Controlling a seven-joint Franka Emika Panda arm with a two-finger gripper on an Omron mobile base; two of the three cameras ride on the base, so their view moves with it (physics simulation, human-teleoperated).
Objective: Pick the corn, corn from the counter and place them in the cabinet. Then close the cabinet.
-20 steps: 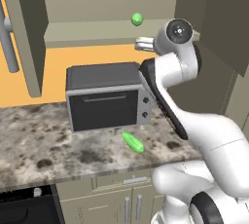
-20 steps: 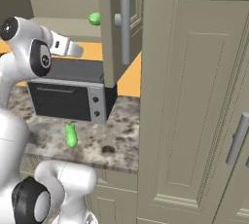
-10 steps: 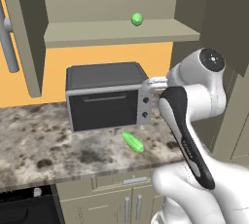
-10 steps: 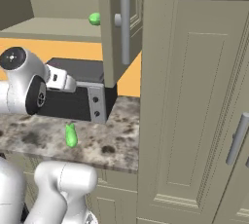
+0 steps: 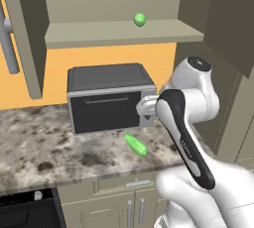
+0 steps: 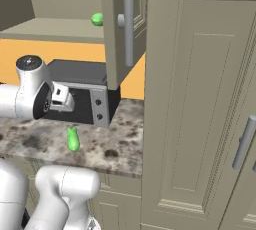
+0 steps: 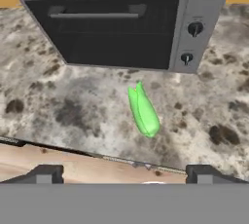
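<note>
One green corn (image 5: 140, 20) lies on the shelf of the open cabinet (image 5: 124, 32), also seen as corn (image 6: 97, 19). The other corn (image 5: 135, 144) lies on the speckled counter (image 5: 44, 147) in front of the toaster oven; it appears as corn (image 6: 73, 138) and corn (image 7: 143, 111). My gripper (image 5: 145, 115) hangs open in front of the oven, a little above and behind this cob, and also shows as gripper (image 6: 64, 103). In the hand view the fingertips (image 7: 46, 173) stand wide apart with nothing between them, the cob just beyond them.
A dark toaster oven (image 5: 106, 98) stands at the back of the counter, close behind the hand. The cabinet's doors (image 6: 122, 24) swing out, with long grey handles (image 5: 7, 38). A tall beige unit (image 6: 200, 99) closes off the right side.
The arm has come down from shelf height to in front of the toaster oven, above the corn on the counter. The corn on the shelf stays put.
</note>
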